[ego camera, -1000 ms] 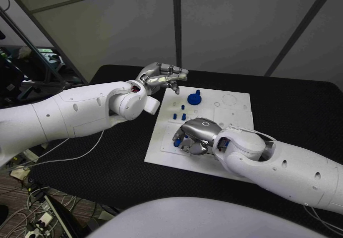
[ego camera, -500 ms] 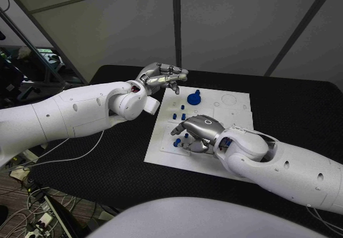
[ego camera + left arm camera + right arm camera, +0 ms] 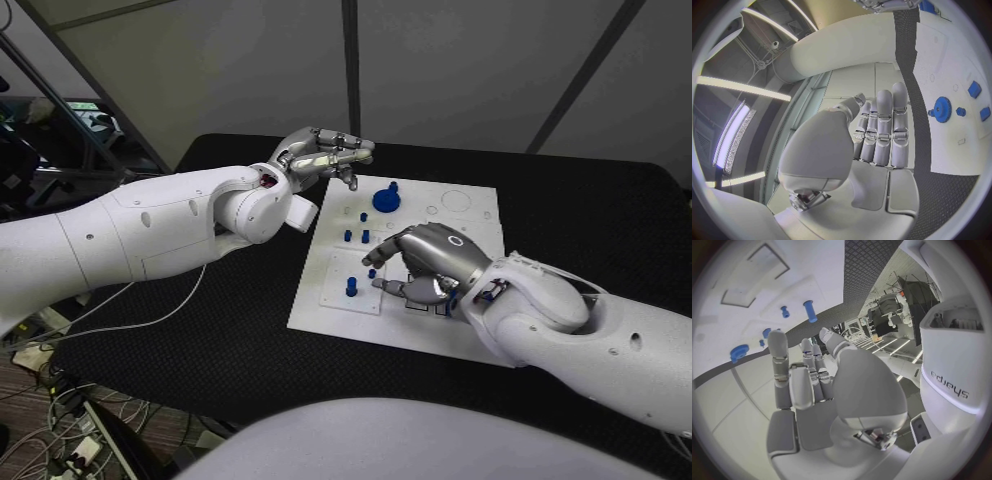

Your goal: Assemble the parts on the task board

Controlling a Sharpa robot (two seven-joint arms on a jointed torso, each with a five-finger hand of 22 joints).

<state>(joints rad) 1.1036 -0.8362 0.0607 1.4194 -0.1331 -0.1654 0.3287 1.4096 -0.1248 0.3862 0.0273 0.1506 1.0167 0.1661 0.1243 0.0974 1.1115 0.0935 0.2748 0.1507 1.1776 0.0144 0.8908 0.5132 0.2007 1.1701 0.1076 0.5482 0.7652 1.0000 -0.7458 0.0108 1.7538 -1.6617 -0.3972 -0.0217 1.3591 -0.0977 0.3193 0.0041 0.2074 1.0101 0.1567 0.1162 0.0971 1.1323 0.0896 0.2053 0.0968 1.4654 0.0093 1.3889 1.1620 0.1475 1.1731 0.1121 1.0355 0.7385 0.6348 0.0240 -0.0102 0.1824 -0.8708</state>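
The head camera looks steeply down on the white board [image 3: 433, 262], with both arms in frame. Each wrist camera sits close behind its own hand, facing along the fingers. All three views share the board [image 3: 954, 95] [image 3: 748, 295] beyond the fingertips.

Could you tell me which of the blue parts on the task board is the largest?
The round blue gear, standing at the far end of the task board near the left hand. The other blue parts are slim little pegs and blocks.
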